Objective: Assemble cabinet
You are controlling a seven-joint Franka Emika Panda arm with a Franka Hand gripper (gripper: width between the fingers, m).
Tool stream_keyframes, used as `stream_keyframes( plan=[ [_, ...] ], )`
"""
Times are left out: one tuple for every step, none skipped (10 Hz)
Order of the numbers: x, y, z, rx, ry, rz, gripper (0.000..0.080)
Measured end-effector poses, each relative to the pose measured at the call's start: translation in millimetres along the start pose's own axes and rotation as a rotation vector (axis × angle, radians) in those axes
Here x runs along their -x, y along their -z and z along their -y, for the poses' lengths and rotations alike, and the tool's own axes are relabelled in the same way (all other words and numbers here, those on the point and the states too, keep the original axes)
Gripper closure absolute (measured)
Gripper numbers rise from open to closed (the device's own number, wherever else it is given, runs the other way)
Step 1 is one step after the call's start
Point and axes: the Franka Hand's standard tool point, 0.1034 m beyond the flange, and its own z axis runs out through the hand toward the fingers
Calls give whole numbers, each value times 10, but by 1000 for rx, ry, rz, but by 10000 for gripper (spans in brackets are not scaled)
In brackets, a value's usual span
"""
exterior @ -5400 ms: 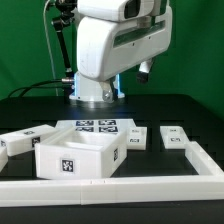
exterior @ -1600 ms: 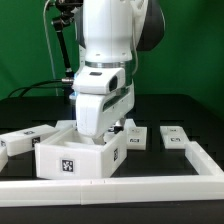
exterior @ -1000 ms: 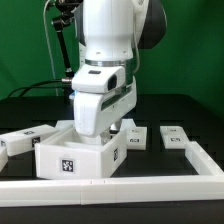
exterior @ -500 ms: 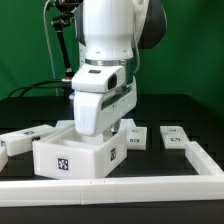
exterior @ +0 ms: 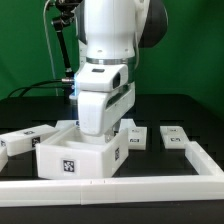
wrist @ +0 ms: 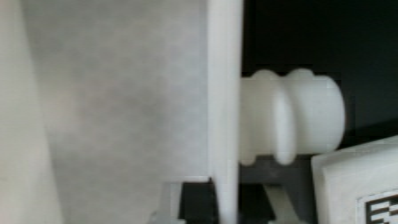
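The cabinet (exterior: 75, 158) is an open white box with square marker tags on its front and side, standing at the front left of the black table. My gripper (exterior: 97, 129) has come down on the box's far wall, and its fingertips are hidden in the exterior view. In the wrist view the gripper (wrist: 226, 205) has a dark finger (wrist: 196, 205) on each side of the thin white cabinet wall (wrist: 222, 90), and it is shut on that wall.
A loose white panel (exterior: 25, 140) lies at the exterior view's left and another tagged panel (exterior: 176, 138) at its right. A small tagged block (exterior: 133, 138) lies beside the box. A white rail (exterior: 120, 186) borders the table front. A ridged white knob (wrist: 294, 115) shows in the wrist view.
The arm has come down from high above the table onto the box's far wall. Over the last second the box shifted slightly and the hand stayed on it.
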Motion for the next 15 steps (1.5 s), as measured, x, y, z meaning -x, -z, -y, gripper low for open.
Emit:
stream_keyframes(
  plan=[
    [-23, 10, -6, -1, 51, 0, 764],
    [-52, 16, -1, -6, 91, 8, 764],
    [-112, 28, -4, -14, 168, 32, 764],
    [-112, 27, -18, -9, 158, 26, 764],
    [-104, 25, -20, -10, 157, 27, 764],
    [-105, 25, -20, -10, 157, 27, 764],
    [-107, 22, -19, -9, 159, 26, 764],
    [-134, 12, -37, 6, 218, 18, 764],
    [-193, 7, -34, 10, 258, 15, 764],
    [-300, -4, -41, 14, 310, 13, 764],
    [-355, -14, -51, 17, 327, 13, 764],
    [-330, -10, -62, 18, 321, 13, 764],
    [-330, -10, -64, 18, 320, 12, 764],
    [-331, -11, -64, 18, 320, 12, 764],
    [-338, -15, -63, 20, 320, 11, 764]
  ],
)
